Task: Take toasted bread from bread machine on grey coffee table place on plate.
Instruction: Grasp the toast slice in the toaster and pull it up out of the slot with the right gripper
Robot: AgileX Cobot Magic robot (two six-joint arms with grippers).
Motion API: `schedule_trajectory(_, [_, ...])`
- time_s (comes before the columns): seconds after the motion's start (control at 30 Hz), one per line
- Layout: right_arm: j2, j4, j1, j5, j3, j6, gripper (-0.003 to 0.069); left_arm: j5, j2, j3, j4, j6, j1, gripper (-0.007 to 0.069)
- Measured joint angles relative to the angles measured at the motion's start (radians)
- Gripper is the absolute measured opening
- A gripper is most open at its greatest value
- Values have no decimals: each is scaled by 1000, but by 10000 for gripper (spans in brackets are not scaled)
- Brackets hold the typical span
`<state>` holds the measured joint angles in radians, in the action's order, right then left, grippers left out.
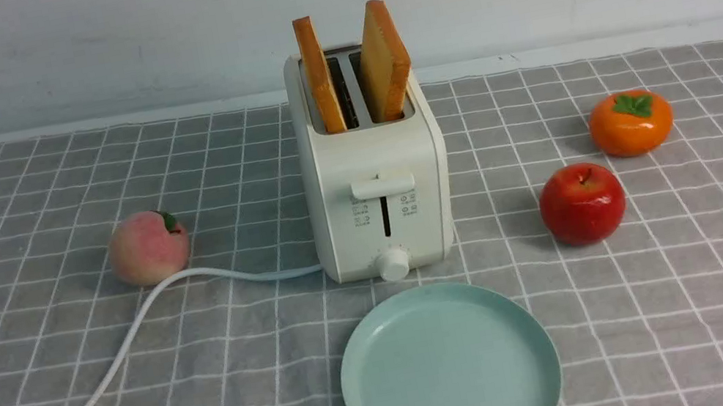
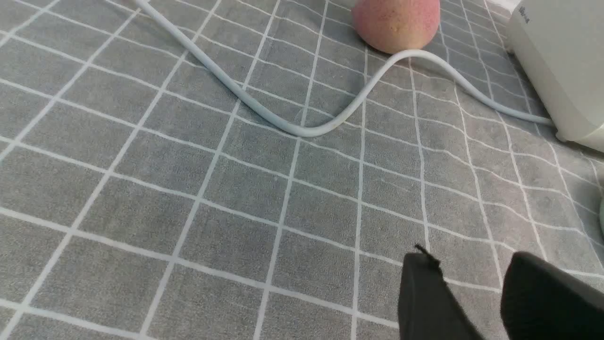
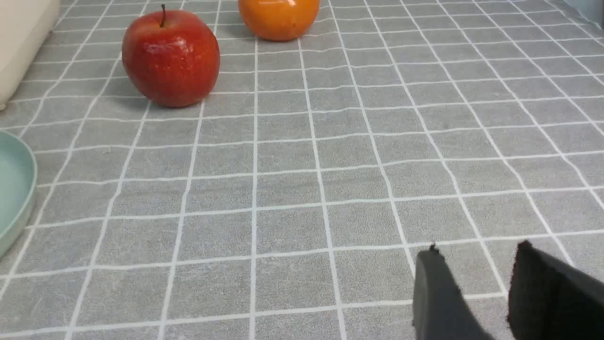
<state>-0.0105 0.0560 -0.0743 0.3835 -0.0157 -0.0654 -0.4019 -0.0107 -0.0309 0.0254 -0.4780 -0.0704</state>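
Observation:
The cream-white bread machine (image 1: 376,178) stands at the middle of the grey coffee table (image 1: 719,289). Two slices of toasted bread stick up from its slots: the left slice (image 1: 318,75) leans slightly left, the right slice (image 1: 383,61) leans right. The mint-green plate (image 1: 447,370) lies just in front of it, with nothing on it. Neither arm shows in the front view. In the left wrist view my left gripper (image 2: 472,257) hovers open over bare cloth, the bread machine's side (image 2: 561,66) ahead. My right gripper (image 3: 477,249) is open over bare cloth, the plate's rim (image 3: 14,189) off to one side.
A peach (image 1: 148,246) sits left of the bread machine, and the white cord (image 1: 102,375) curls past it toward the left edge. A red apple (image 1: 582,203) and an orange persimmon (image 1: 631,122) stand on the right. A white wall runs behind the table.

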Motion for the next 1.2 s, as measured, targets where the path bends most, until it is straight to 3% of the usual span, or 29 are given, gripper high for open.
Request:
schedule_trajectory(0.77, [0,65,0,-14,0,14,239,0,0,0,26,0,0,238])
schedule_trajectory(1.2, [0,83,0,-384,-9,14,239,132,0,0,97,0,0,238])
